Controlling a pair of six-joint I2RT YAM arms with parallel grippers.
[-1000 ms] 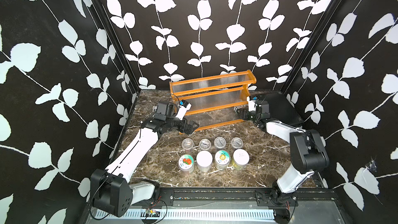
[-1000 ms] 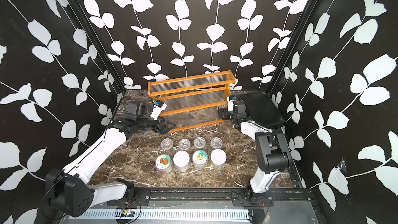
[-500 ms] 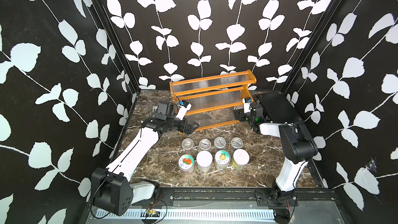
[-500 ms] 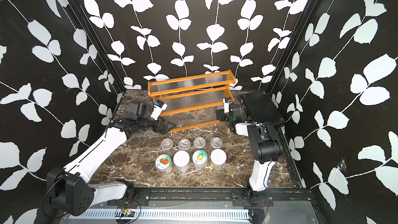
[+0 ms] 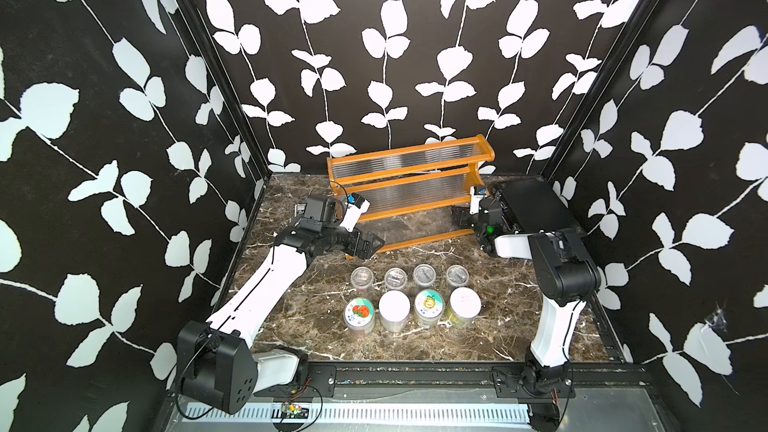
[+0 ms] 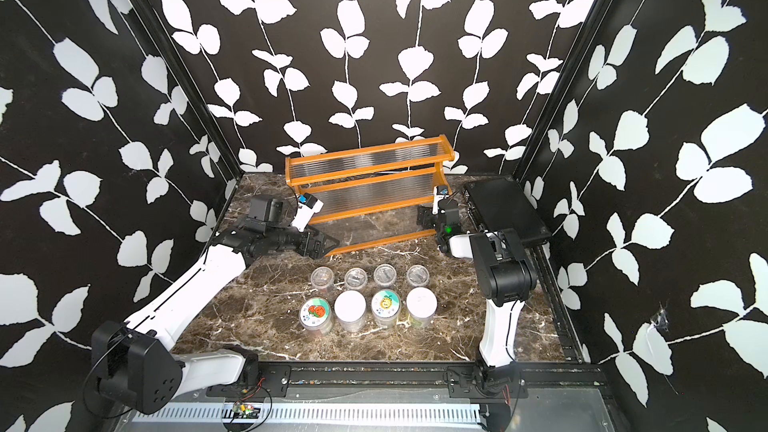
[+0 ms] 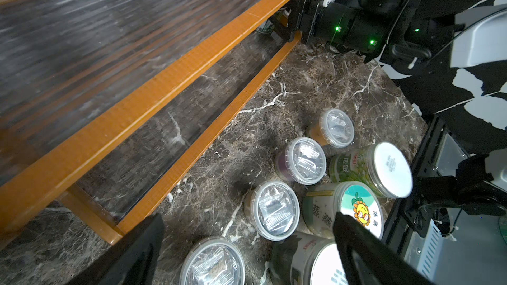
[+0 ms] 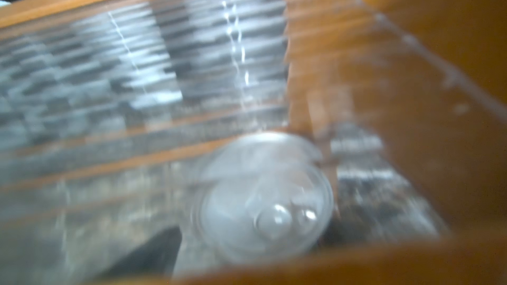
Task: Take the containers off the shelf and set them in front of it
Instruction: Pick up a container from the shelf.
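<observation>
Nearest on the counter [image 5: 291, 317], four larger jars [image 5: 394, 306] are standing in one row. Just behind them, four small cups [image 5: 395, 278] are making a second row, all in front of the shelf [image 5: 409, 178]. So eight containers are looking finished. A little further, the left gripper [image 5: 368, 245] is hovering by the shelf's front rail, wide open and carrying nothing. At the right end of the lowest tier the tin can [image 8: 263, 201] is sitting, the only one left. The right gripper [image 5: 459, 218] is reaching in there, its jaws apart around the can, not clearly pressing it. The upper tiers are showing nothing.
</observation>
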